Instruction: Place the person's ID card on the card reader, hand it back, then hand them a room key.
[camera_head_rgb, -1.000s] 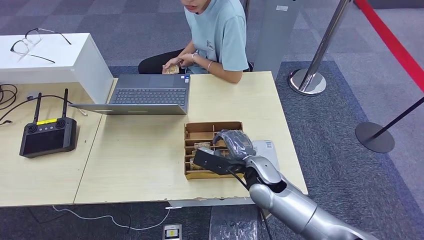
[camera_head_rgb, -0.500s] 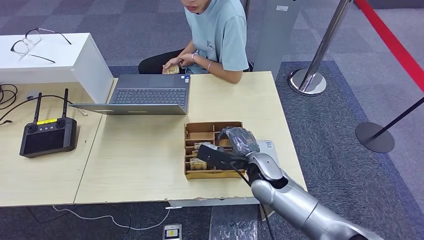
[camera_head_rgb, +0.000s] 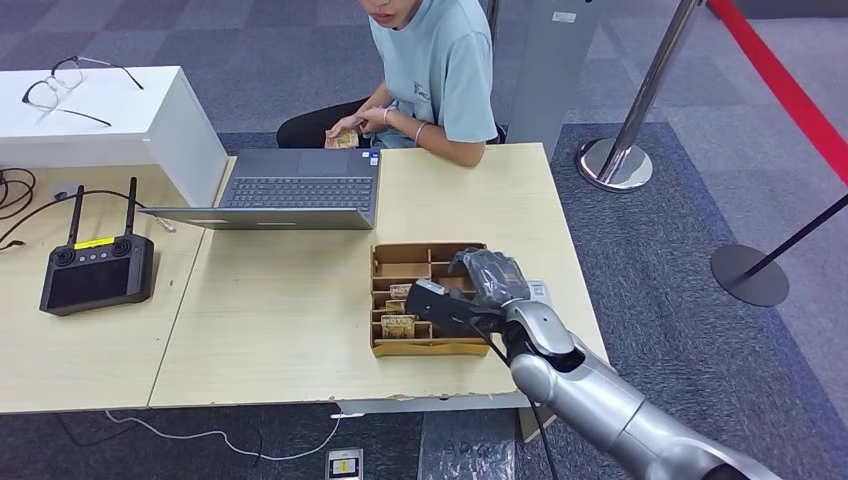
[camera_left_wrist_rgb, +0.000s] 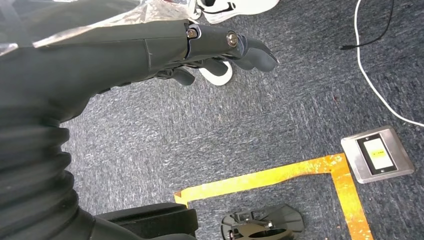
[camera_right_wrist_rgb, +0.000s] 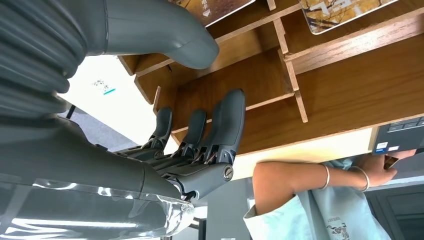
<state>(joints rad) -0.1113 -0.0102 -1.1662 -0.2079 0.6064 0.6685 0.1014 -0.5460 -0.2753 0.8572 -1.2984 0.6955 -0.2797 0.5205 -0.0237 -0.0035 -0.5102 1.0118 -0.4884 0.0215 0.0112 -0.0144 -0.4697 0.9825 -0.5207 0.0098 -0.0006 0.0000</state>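
Silver arm (camera_head_rgb: 600, 400), dark grey robot hand (camera_head_rgb: 487, 280)

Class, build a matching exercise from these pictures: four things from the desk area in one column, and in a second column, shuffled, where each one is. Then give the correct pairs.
Things:
1. glasses
2. laptop
3. wooden card tray
4. remote controller

Places:
A. under the right hand
B. on the white box
C. on the left-hand table
D. open in front of the person

Pairs: 1-B, 2-D, 3-A, 4-C

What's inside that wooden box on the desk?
The wooden box is split by dividers into compartments. Patterned cards lie in some on its left; others look bare. The right hand hovering above hides the right side.
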